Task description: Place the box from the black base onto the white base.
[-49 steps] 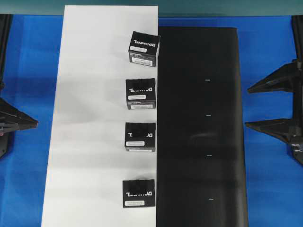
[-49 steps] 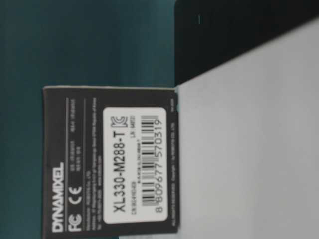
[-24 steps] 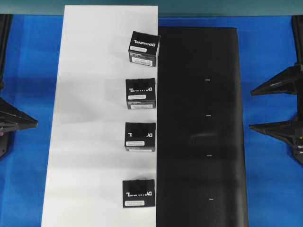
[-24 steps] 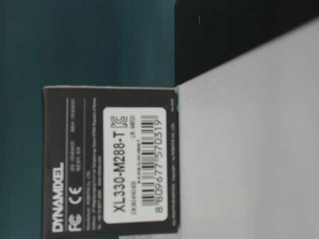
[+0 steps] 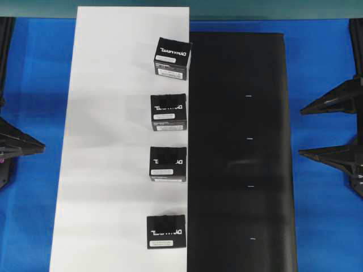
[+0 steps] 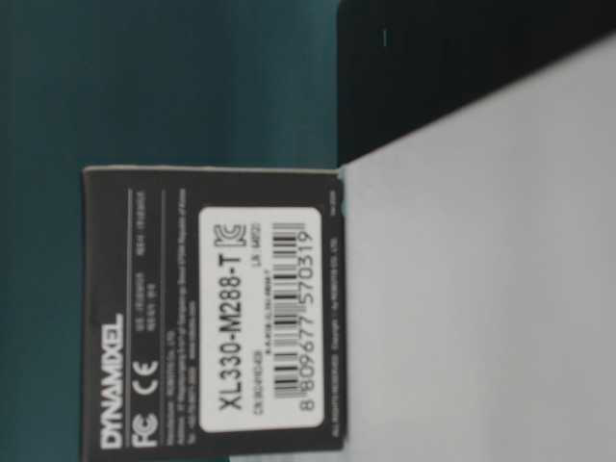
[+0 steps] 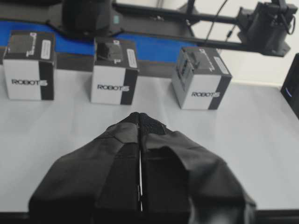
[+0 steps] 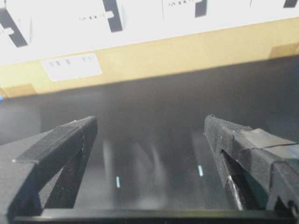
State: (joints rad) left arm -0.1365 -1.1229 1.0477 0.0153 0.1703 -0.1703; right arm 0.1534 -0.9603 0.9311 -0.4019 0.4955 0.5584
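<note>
Several black boxes stand in a column along the right edge of the white base (image 5: 113,141): the farthest box (image 5: 173,56) is turned a little, with a corner at the seam, and the nearest box (image 5: 166,231) fills the table-level view (image 6: 212,308). The black base (image 5: 238,141) carries only tiny white ticks. My left gripper (image 5: 43,148) sits at the left table edge, shut and empty, facing three boxes (image 7: 114,70) across the white sheet. My right gripper (image 5: 300,129) waits open and empty at the black sheet's right edge, jaws (image 8: 150,121) spread wide.
Blue table (image 5: 323,226) borders both sheets. Dark arm frames (image 5: 5,45) stand at the far corners. Beyond the boxes in the left wrist view run a black rail and the other arm's base (image 7: 266,23).
My right gripper has drawn back slightly to the right, away from the black base, and now holds still. The boxes and the left gripper have not moved.
</note>
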